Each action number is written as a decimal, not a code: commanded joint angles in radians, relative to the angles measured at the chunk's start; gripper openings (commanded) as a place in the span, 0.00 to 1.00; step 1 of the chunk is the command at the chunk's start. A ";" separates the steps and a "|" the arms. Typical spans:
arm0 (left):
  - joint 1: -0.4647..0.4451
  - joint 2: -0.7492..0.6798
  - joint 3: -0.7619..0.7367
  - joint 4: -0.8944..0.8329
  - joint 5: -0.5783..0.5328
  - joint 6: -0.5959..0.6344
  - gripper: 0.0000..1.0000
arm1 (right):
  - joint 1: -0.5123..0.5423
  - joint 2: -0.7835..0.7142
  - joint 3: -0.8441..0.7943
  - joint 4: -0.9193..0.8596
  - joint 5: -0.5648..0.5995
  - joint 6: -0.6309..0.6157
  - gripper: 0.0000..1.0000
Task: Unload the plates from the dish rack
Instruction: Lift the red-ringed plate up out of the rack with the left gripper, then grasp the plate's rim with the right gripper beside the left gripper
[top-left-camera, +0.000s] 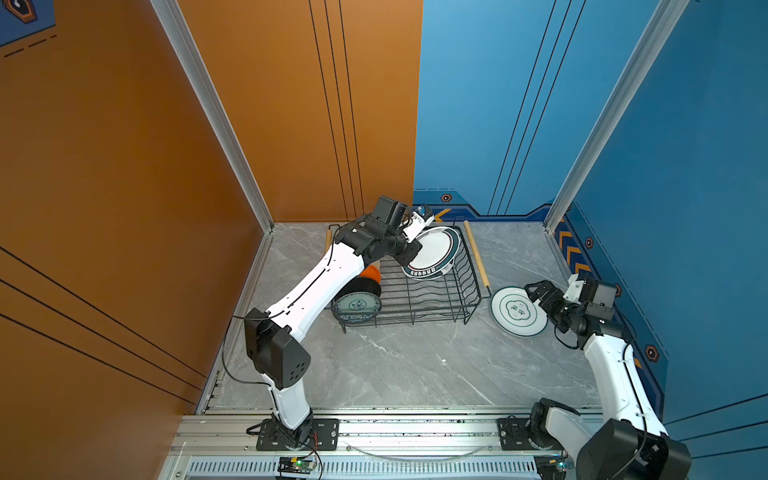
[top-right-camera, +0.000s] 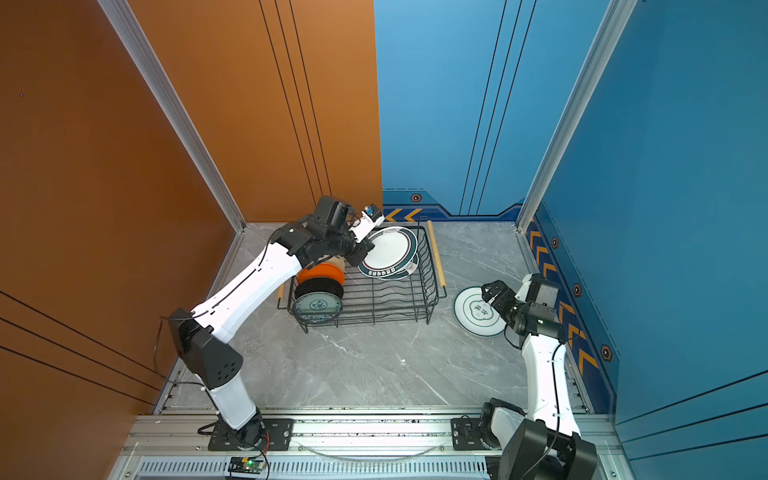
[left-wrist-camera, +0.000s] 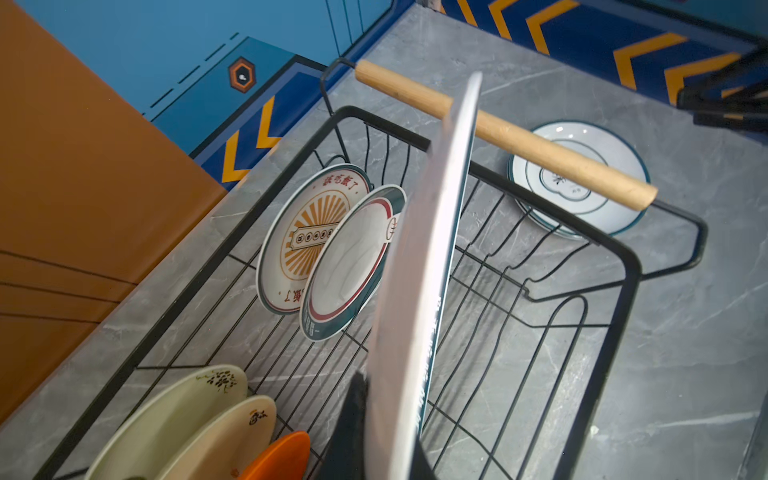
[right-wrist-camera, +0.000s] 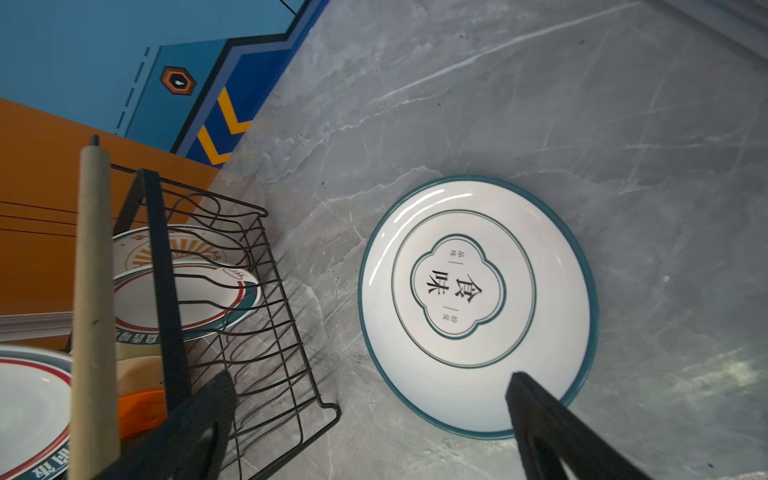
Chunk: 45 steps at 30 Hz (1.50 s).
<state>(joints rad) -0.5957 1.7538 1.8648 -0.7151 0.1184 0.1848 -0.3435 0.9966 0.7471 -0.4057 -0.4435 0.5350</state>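
Clamped with the left gripper (top-left-camera: 409, 253) on the edge of a large white round plate with a dark teal rim (top-left-camera: 434, 249), tilted above the far end of the black wire dish rack (left-wrist-camera: 633, 291). Spread open and empty with the right gripper (top-left-camera: 534, 291), hovering over a white teal-rimmed plate (top-left-camera: 515, 316) flat on the grey marble surface (top-left-camera: 415, 365) just beside the rack.

- Could slip or swing: pinched at the rim only.
- Could clip the light wooden rod handle (left-wrist-camera: 519, 141) if carried across low.
- Might knock the orange sunburst plate (left-wrist-camera: 295, 241) leaning below.
- Might meet the right gripper at the drop spot.
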 joint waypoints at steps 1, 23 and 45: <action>0.009 -0.058 -0.037 0.053 -0.042 -0.250 0.00 | 0.043 -0.057 0.047 0.045 -0.039 0.038 1.00; 0.120 -0.362 -0.639 0.705 0.232 -1.078 0.00 | 0.601 0.097 0.081 0.527 -0.141 0.357 0.85; 0.120 -0.393 -0.804 0.909 0.310 -1.257 0.00 | 0.729 0.439 0.177 0.885 -0.198 0.587 0.51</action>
<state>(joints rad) -0.4721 1.3708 1.0691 0.1123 0.3885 -1.0519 0.3744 1.4132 0.8894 0.3748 -0.6117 1.0794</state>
